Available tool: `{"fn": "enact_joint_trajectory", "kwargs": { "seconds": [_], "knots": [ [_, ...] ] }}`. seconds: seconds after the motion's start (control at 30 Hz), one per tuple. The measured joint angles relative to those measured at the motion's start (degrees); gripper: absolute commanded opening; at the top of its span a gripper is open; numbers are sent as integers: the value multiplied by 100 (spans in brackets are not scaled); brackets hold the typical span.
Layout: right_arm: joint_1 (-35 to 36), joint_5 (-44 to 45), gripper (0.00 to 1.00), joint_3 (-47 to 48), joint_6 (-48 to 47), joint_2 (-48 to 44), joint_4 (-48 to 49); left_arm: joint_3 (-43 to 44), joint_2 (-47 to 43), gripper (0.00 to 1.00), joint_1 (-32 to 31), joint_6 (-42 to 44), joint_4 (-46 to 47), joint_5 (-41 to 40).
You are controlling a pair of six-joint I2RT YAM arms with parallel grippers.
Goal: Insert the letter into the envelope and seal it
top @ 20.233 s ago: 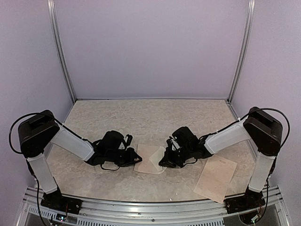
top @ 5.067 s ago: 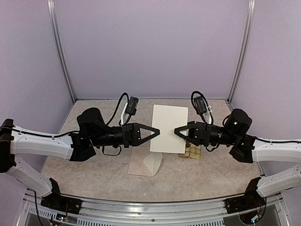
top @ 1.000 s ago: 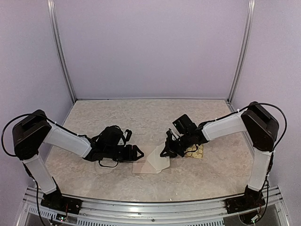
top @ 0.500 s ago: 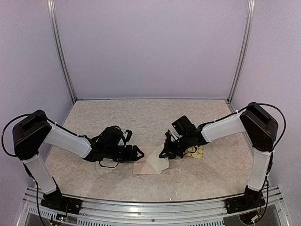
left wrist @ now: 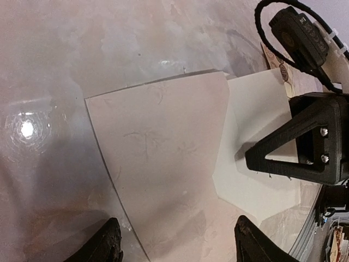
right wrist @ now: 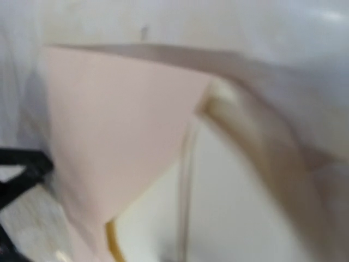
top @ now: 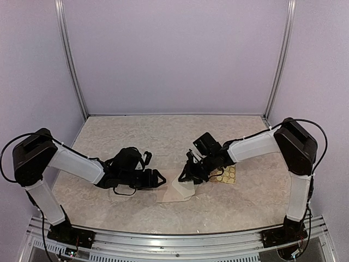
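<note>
Now | marbled beige table (top: 136, 136), lilac walls (top: 174, 54) | left tool (top: 161, 179) spread at envelope (left wrist: 158, 164) | right tool (top: 184, 176) grip unclear

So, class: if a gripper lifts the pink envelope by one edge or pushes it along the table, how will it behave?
Probably floppy: the envelope is thin, faintly creased paper lying flat, so a lifted edge would likely sag. It looks light, and the table is glossy with glare, so a push may slide it rather than buckle it.
</note>
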Motion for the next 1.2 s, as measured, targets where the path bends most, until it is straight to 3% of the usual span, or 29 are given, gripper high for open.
{"fn": "enact_joint_trajectory", "kwargs": {
  "seconds": [0.13, 0.23, 0.5, 1.2],
  "knots": [
    [0, 323, 54, 101, -273, -264, -601, -72, -223, 68, 0, 0, -326, -46],
    [20, 614, 57, 188, -509, -457, -1106, -114, -415, 68, 0, -2, -525, -61],
    [116, 1108, 51, 238, -804, -695, -1871, -146, -527, 68, 0, -107, -573, -4],
    [225, 1165, 46, 238, -769, -468, -1910, -179, -144, 59, 0, -212, -17, 149]
  ]
}}
